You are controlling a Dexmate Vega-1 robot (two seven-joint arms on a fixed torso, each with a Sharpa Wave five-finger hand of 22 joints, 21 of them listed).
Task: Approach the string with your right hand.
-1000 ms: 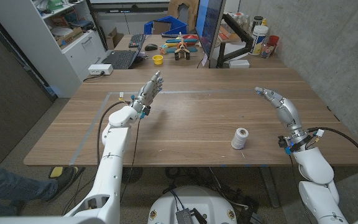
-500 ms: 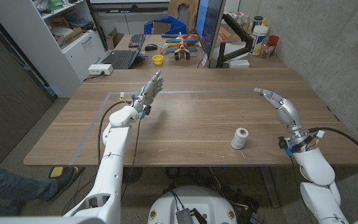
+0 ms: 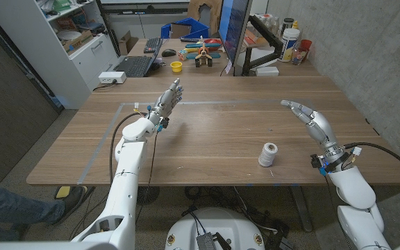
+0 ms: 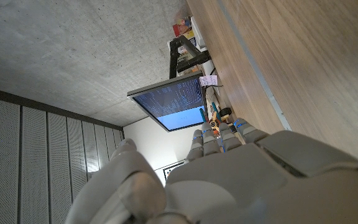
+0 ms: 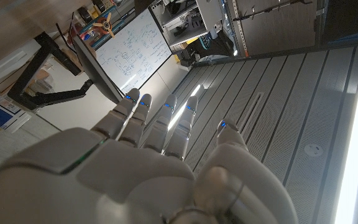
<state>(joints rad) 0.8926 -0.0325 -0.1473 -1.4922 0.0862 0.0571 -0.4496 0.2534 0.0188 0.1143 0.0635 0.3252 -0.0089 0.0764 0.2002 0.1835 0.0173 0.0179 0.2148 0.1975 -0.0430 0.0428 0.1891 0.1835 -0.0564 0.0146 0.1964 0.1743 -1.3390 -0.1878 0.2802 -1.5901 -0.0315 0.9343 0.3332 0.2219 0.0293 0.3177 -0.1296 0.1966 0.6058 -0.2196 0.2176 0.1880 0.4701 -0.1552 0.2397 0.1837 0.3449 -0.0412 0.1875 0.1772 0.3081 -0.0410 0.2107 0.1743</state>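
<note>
A white spool of string (image 3: 268, 154) stands upright on the wooden table (image 3: 214, 132) near its front edge, right of the middle. My right hand (image 3: 310, 120) is raised above the table to the right of and behind the spool, apart from it, fingers extended and spread, holding nothing. Its palm (image 5: 148, 168) shows in the right wrist view, fingers reaching out straight. My left hand (image 3: 167, 101) is held up over the table's left part, fingers straight and empty. The left wrist view shows its palm (image 4: 229, 180).
A monitor on a black arm (image 3: 238, 35), a keyboard (image 3: 136, 65), a yellow cup (image 3: 176, 67) and toys (image 3: 201, 53) stand on a desk beyond the table's far edge. Grey tape (image 3: 104, 142) marks a line on the table's left part.
My right hand has shifted slightly to the left, toward the spool's side of the table. The left hand and the spool have stayed put.
</note>
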